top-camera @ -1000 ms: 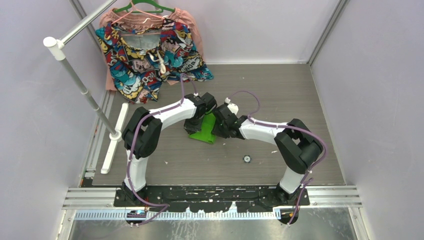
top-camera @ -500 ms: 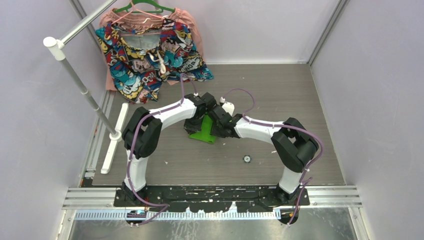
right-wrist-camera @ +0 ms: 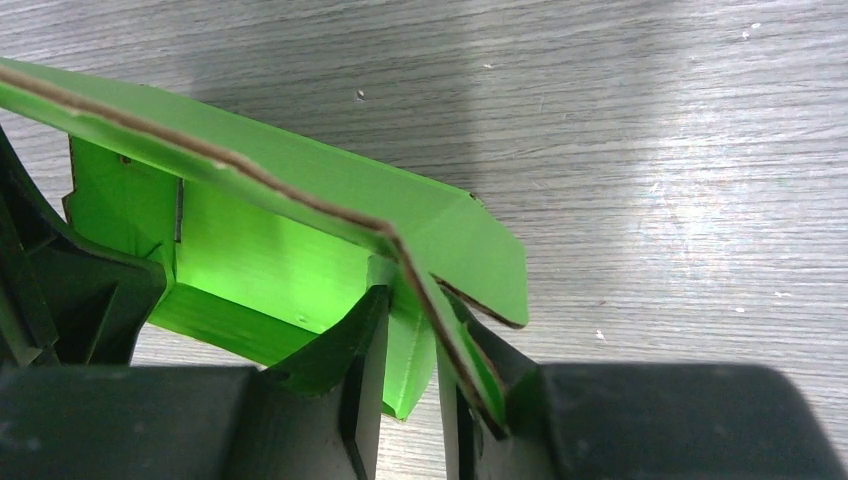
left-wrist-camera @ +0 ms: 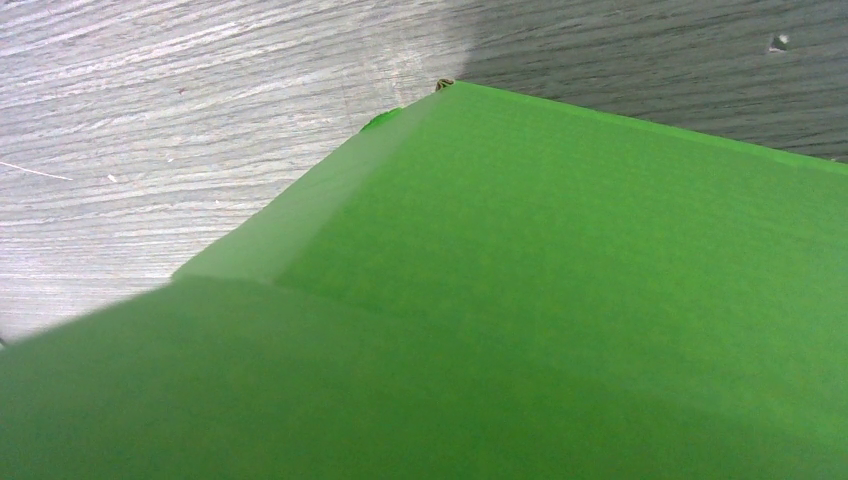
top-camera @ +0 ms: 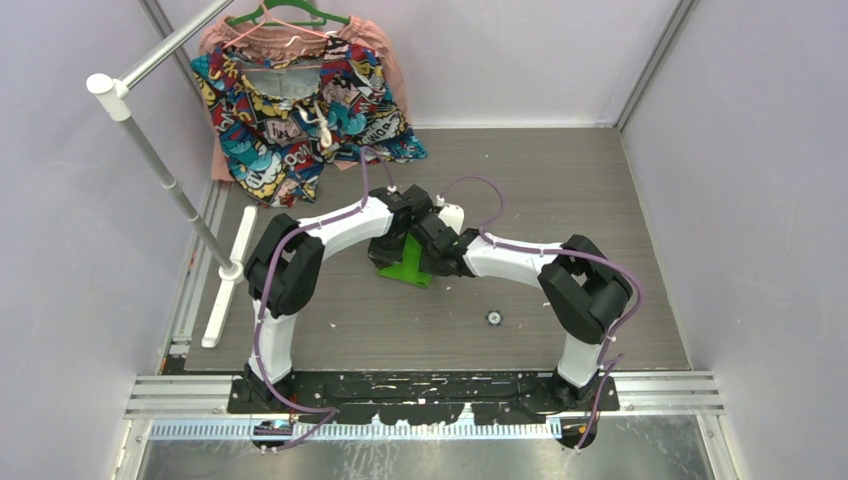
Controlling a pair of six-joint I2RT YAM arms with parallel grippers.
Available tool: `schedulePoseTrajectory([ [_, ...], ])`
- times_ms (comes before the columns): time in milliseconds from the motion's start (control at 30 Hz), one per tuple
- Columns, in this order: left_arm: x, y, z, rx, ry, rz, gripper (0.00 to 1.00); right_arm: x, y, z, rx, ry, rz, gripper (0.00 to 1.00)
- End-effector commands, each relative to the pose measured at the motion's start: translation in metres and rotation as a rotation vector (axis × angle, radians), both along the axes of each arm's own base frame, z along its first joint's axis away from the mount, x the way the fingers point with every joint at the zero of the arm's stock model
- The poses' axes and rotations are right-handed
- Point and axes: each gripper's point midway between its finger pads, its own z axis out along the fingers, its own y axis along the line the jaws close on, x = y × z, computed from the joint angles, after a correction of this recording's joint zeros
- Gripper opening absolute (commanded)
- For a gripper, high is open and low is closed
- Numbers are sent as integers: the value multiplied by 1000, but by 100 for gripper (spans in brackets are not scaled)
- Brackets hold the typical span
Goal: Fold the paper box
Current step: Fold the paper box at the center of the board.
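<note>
Lying at the middle of the top view, the paper box (top-camera: pixel 408 264) is flanked by two bent arms, with the left gripper (top-camera: pixel 389 244) and right gripper (top-camera: pixel 432 256) set close over it. Lime card fills the left wrist view; that claw is closed, but its hold cannot be told. In the right wrist view, lower centre, a flap (right-wrist-camera: pixel 460 250) stands unpinched between narrow fingers (right-wrist-camera: pixel 352 370). The card is judged light, stiff and easily creased, so it is best taken at the edges.

Grey wood-grain tabletop (top-camera: pixel 600 180), boxed in by pale lilac walls (top-camera: pixel 520 60). Beyond the left pincer (top-camera: pixel 388 250), a comic-print garment (top-camera: pixel 290 130) on a green hanger (top-camera: pixel 285 15); left of it, a white rail stand (top-camera: pixel 160 160).
</note>
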Motion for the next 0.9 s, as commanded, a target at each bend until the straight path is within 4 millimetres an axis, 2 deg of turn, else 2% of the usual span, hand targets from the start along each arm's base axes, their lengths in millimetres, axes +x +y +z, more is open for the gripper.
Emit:
schedulePoseTrajectory([
  [0, -5, -6, -16, -22, 51, 15, 0, -21, -17, -28, -127, 81, 33, 27],
  [100, -5, -6, -18, -22, 53, 17, 0, -23, -17, -31, -131, 89, 40, 33],
  [267, -6, -6, -19, -23, 55, 18, 0, -27, -17, -36, -142, 101, 49, 38],
  [667, -7, -5, -19, -25, 55, 21, 0, -33, -20, -47, -168, 116, 54, 26],
  [800, -7, -6, -18, -32, 52, 24, 0, -36, -21, -51, -183, 123, 59, 34],
  [867, -7, -7, -18, -35, 54, 22, 0, -36, -21, -52, -188, 122, 59, 33],
])
